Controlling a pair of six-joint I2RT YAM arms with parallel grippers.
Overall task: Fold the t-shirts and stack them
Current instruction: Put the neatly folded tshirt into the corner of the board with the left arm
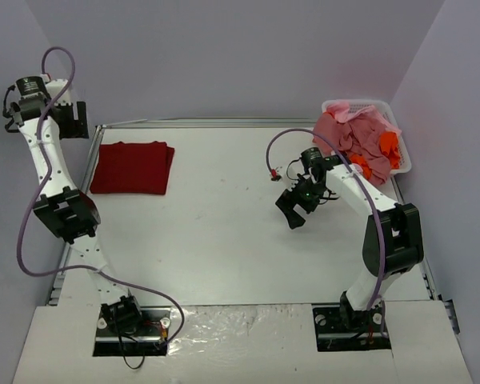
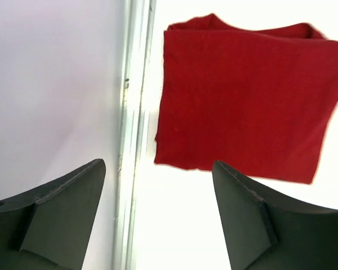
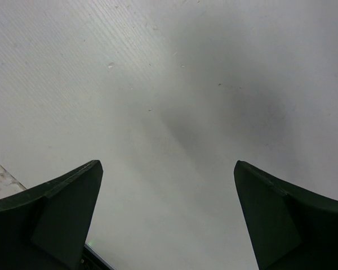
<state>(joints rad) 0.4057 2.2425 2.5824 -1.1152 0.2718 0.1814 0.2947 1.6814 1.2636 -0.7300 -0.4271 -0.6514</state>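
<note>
Where the white table reaches its far-right corner, a basket holds a heap of pink & orange shirts, and one red t-shirt lies folded flat near the far-left edge. L gripper hangs by that edge beside the red t-shirt, jaws spread wide w/ nothing between. R gripper is over bare tabletop right of centre, likewise wide apart.

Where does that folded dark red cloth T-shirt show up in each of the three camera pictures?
Top external: the folded dark red cloth T-shirt lies at upper left.
Left wrist: it fills the upper right.
Right wrist: not in it.
Shared landmark: the metal rail along the table's left edge, beside the shirt.
</note>
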